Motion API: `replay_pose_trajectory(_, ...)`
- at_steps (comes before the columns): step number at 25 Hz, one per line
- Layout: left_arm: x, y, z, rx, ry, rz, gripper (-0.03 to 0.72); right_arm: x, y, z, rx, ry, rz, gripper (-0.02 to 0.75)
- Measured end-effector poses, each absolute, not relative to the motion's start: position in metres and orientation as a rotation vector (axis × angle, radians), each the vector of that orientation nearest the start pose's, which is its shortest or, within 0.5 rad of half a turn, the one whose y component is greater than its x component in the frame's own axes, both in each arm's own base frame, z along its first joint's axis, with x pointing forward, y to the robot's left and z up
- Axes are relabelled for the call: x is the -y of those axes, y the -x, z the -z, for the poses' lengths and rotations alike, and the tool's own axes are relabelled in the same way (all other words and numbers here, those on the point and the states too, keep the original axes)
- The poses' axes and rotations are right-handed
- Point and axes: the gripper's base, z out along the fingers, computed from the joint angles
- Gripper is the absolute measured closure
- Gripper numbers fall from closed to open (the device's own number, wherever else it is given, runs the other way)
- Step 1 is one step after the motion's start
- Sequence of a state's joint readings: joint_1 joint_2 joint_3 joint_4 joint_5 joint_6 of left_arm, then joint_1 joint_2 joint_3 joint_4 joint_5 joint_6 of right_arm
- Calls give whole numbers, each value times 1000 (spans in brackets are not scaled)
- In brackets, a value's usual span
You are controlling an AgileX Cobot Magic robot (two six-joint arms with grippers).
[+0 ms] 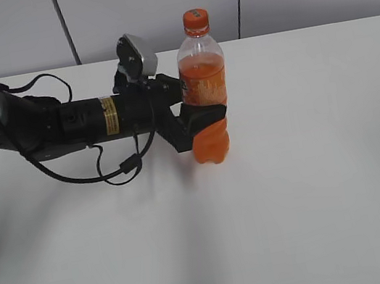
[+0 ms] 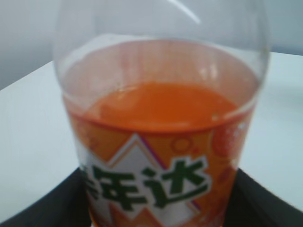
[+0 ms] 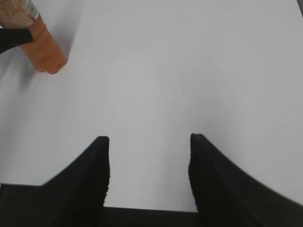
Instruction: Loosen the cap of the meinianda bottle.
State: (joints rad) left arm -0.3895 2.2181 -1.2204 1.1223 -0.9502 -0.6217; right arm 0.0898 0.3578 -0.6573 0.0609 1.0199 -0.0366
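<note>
The meinianda bottle (image 1: pixel 204 88) stands upright on the white table, clear plastic with orange liquid and an orange label. Its small orange cap (image 1: pixel 195 20) is on top. My left gripper (image 1: pixel 204 119) reaches in from the left and is shut on the bottle's body, at the label's lower edge. In the left wrist view the bottle (image 2: pixel 161 137) fills the frame between the black fingers; the cap is out of view there. My right gripper (image 3: pixel 149 139) is open and empty above bare table. The bottle's lower body (image 3: pixel 40 45) shows at the top left of the right wrist view.
The white table (image 1: pixel 314 179) ends at a grey panelled wall (image 1: pixel 152 9) behind the bottle. The left arm's black cables (image 1: pixel 107 173) hang above the table to the left of the bottle. My right arm is outside the exterior view.
</note>
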Motion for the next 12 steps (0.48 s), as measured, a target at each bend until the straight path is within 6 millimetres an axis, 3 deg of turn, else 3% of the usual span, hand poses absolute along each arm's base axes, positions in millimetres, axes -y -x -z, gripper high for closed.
replay_pose_trajectory(6,225,-373,-118,-1559,-1102,879,247,-14,-98,-346,-2334,135,-105,339)
replay_pose_trajectory(12,225,-373,-118,-1558,-1102,880,247,-20,-166,-340,-2580,155,-99,339)
